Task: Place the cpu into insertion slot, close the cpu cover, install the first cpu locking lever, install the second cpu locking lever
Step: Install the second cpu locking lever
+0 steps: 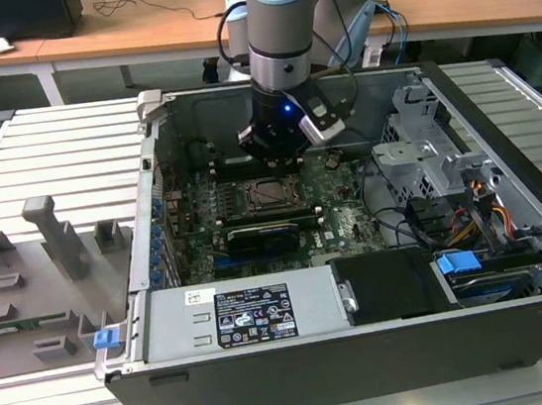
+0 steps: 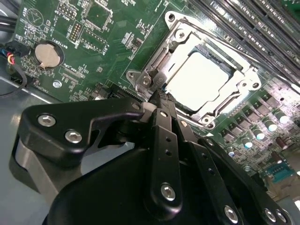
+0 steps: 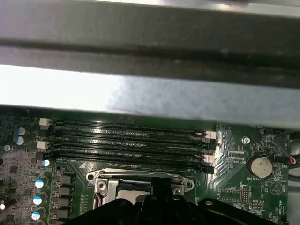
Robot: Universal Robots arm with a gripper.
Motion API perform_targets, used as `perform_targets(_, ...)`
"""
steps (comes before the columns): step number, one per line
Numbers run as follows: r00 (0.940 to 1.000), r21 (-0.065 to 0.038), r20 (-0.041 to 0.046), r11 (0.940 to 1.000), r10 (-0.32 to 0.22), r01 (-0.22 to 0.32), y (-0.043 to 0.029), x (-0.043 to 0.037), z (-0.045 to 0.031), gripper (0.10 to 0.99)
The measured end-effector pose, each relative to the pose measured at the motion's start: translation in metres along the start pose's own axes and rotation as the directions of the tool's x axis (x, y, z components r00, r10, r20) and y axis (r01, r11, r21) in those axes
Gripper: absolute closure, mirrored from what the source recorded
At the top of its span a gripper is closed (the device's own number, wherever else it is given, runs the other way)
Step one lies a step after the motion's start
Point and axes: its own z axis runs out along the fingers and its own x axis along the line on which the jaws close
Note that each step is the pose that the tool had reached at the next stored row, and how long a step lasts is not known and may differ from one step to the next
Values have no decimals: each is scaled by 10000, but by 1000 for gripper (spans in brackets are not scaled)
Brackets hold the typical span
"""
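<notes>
With the cpu (image 2: 202, 77) seated in the insertion slot (image 2: 154, 65) under the lowered cpu cover (image 2: 225, 101), the empty, closed tool (image 2: 161, 96) could skid off the socket's edge and scrape the motherboard (image 2: 70, 42).

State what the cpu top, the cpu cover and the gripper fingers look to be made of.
cpu: top looks like matte silver-grey metal, glaring pale under the light.
cpu cover: thin bright sheet metal, probably steel, judging by its mirror-like glints.
Gripper fingers: matte black, metal or hard plastic, joined by silver screws.
</notes>
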Motion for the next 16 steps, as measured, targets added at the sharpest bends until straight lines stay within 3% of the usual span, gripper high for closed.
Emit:
perform_targets(3, 10000, 0, -1, 10000, 0, 0, 5, -1, -77, 980)
perform_targets(6, 10000, -3, 1, 10000, -4, 4, 9, -3, -224, 980)
perform_targets(14, 10000, 0, 0, 10000, 0, 0, -112, 7, -233, 980)
perform_targets(16, 10000, -1, 0, 10000, 0, 0, -171, 11, -237, 980)
